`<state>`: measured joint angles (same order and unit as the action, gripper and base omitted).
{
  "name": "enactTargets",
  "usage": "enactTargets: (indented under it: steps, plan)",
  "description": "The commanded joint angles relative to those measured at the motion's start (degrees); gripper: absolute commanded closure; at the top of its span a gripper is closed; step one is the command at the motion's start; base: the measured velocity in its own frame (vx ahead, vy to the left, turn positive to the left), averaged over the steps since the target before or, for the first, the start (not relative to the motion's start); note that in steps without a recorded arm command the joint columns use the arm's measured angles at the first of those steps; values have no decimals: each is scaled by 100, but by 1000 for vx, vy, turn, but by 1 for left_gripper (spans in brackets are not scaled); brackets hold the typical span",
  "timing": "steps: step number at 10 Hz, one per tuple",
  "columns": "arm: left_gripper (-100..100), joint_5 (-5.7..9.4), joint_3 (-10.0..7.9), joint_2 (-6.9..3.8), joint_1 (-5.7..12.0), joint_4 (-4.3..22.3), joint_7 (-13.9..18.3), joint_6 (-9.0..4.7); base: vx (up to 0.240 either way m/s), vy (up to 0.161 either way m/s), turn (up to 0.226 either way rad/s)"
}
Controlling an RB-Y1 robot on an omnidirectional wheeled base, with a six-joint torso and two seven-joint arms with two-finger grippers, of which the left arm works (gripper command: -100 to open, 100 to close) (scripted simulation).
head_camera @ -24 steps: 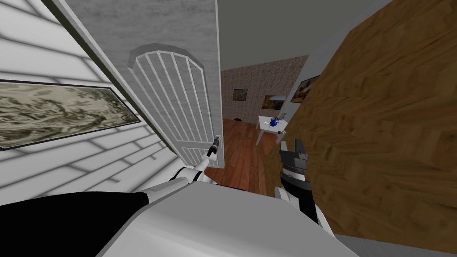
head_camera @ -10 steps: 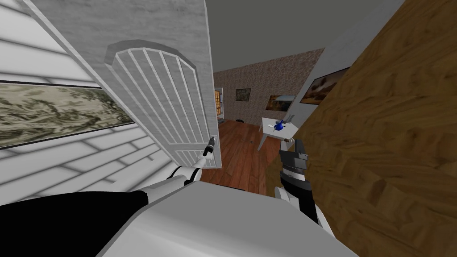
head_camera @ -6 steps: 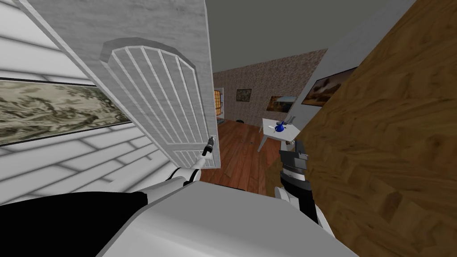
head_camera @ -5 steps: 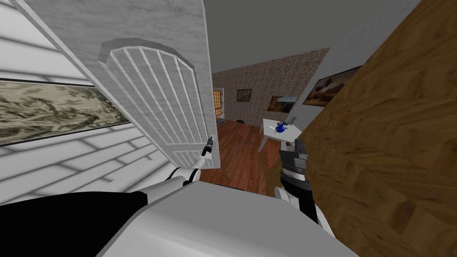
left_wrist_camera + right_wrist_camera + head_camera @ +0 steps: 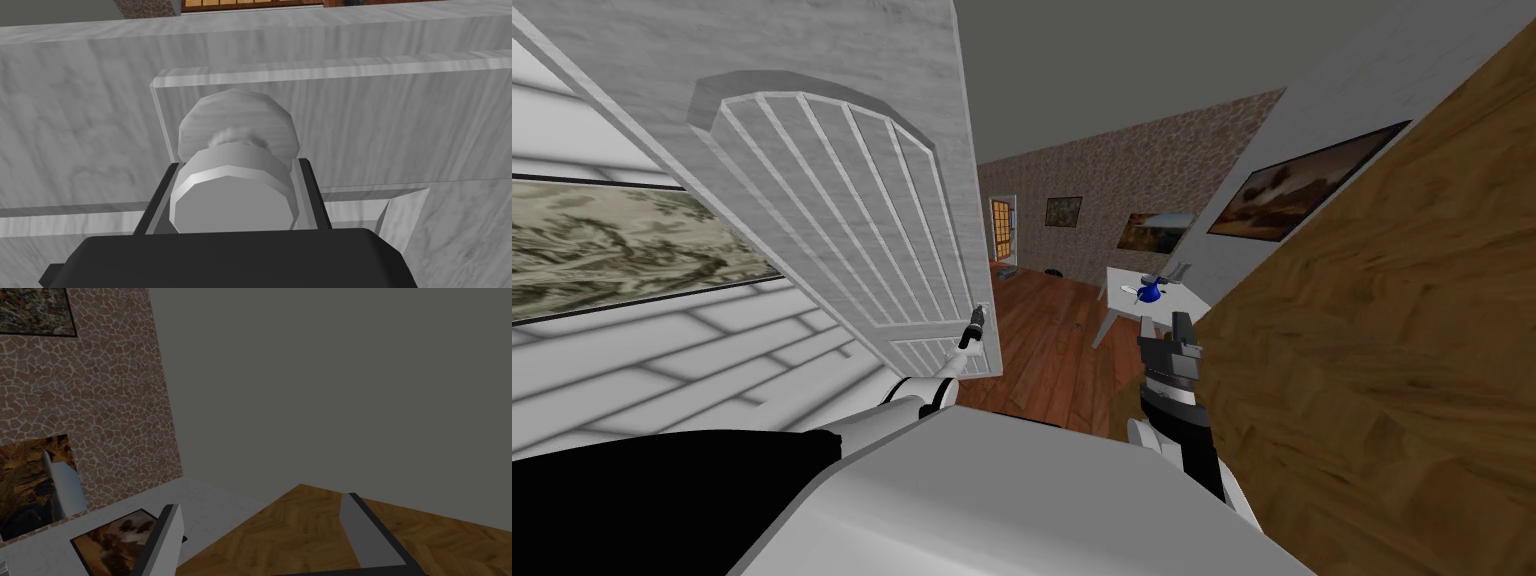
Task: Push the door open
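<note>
The door [image 5: 842,220] is pale grey-white with an arched, slatted panel and stands swung partly open, its free edge toward the gap. In the left wrist view my left gripper [image 5: 237,167] is shut on the round grey door knob [image 5: 230,210], its fingers pressing both sides, with the door face [image 5: 400,125] right behind. From the head view the left gripper [image 5: 976,318] sits at the door's lower free edge. My right gripper [image 5: 1180,325] is raised beside the wooden wall, and in its wrist view the right gripper [image 5: 260,513] is open and holds nothing.
A brown wooden wall [image 5: 1392,350] runs close along my right. On my left is a white block wall with a framed picture [image 5: 612,250]. Through the gap lie a wooden floor [image 5: 1042,340] and a white table [image 5: 1137,290] with a blue object [image 5: 1149,291].
The door has swung further open, its free edge shifting left with my left gripper still on the knob. More of the room beyond shows. The right arm has kept its place.
</note>
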<state>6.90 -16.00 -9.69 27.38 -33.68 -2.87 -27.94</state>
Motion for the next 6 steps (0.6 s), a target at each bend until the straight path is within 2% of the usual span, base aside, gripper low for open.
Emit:
enactTargets:
  steps: [1,5,6]
  plan:
    - [100,41,-107,-70,15,49,-29,-57,170,-122,83]
    - [100,110,-276,-140,-4,55,-80,-47,155,-115,67]
    - [100,100,-258,-146,-34,56,-73,-45,64,-33,44]
